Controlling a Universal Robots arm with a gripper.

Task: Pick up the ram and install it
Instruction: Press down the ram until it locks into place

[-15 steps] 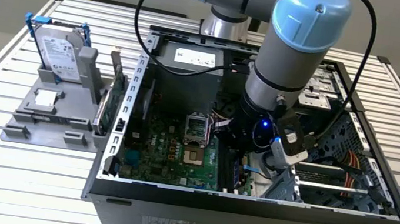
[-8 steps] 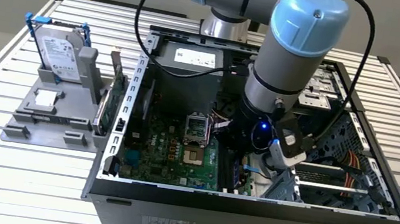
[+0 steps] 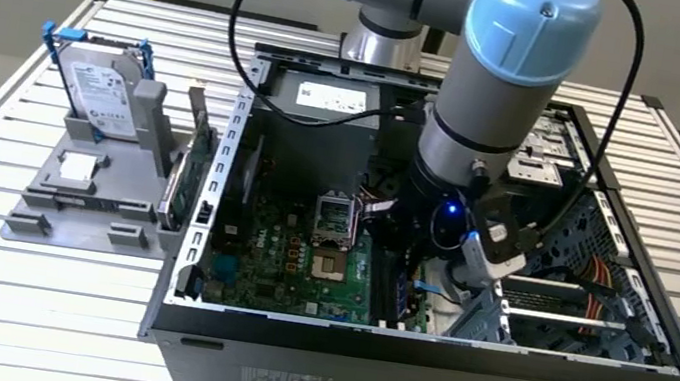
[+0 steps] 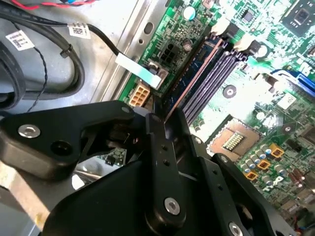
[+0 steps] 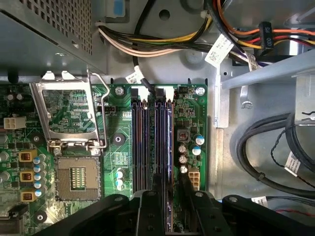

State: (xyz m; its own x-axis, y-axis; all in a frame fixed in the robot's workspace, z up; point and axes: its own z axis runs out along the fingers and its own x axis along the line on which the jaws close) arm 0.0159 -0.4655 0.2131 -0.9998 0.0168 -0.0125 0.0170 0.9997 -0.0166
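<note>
The ram is a long dark blue stick standing on edge in one of the motherboard's memory slots, next to the board's edge. It also shows in the first wrist view as the ram, lined up with the slot between the white end latches. My gripper is low inside the open computer case, its black fingers shut on the near end of the stick. In the exterior view the gripper sits over the board's right part, and the arm partly hides the ram there.
An open CPU socket with its raised metal frame lies beside the slots. Thick black cables and a wire bundle run along the case wall. Outside the case, a grey stand holds a hard drive and a green card.
</note>
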